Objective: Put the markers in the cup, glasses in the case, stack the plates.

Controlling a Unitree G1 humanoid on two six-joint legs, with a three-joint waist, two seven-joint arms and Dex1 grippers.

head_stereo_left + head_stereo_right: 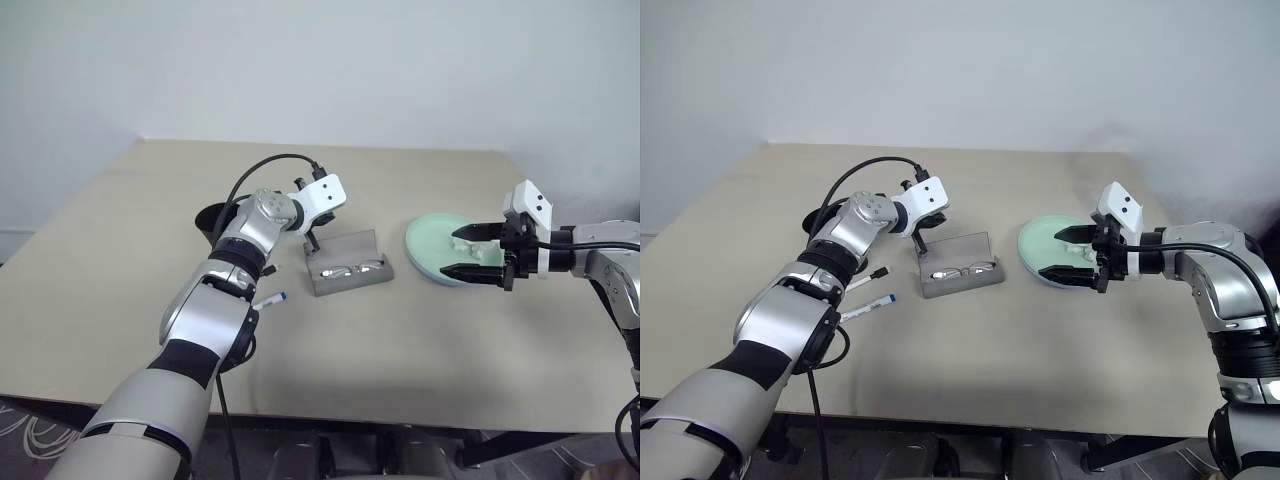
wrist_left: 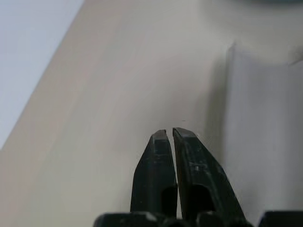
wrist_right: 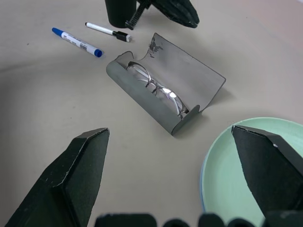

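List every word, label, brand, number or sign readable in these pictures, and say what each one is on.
No text can be read anywhere.
Blue marker: dark print on its white barrel, too small and blurred to read.
Black marker: no legible print.
Glasses case: a dark mark at one corner of the open lid, not legible as a word or logo.
Cup, plate and table: plain, no lettering.

On the plain beige bench (image 3: 42, 118), a matte grey hinged case (image 3: 165, 90) holds pale-rimmed glasses (image 3: 158, 87), beside a mint-green round plate (image 3: 227, 165) and white-barrelled blue-capped (image 3: 75, 42) and black-capped markers (image 3: 107, 31).
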